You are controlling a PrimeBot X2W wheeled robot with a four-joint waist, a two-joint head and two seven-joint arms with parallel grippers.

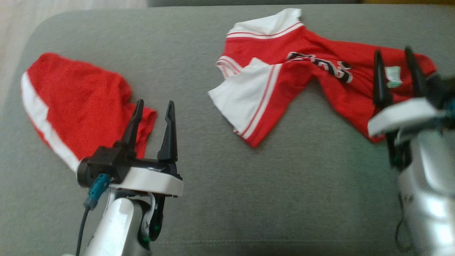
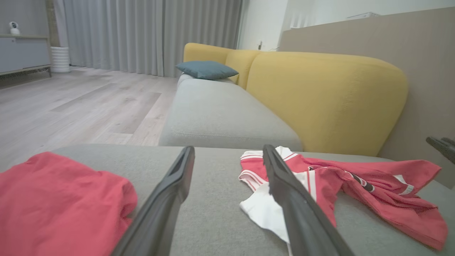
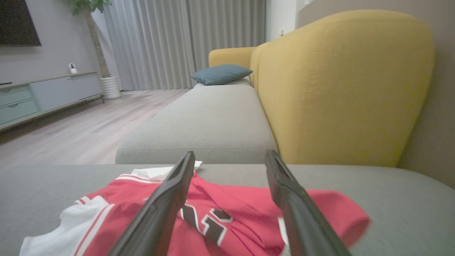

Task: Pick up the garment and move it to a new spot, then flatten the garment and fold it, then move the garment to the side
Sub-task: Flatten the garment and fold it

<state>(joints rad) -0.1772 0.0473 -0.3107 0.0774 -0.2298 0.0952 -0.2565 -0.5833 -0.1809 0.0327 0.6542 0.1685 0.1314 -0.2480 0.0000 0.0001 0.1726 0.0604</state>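
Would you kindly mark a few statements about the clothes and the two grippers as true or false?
1. The jersey lies crumpled on the grey seat. True.
2. The right gripper is shut on the jersey. False: its fingers stand open over the jersey's right end and grip nothing.
3. The red shorts lie to the robot's left of the jersey, apart from it. True.
4. The blue cushion rests on the jersey. False: it sits far along the sofa, well away from both garments.
5. The left gripper has its fingers open. True.
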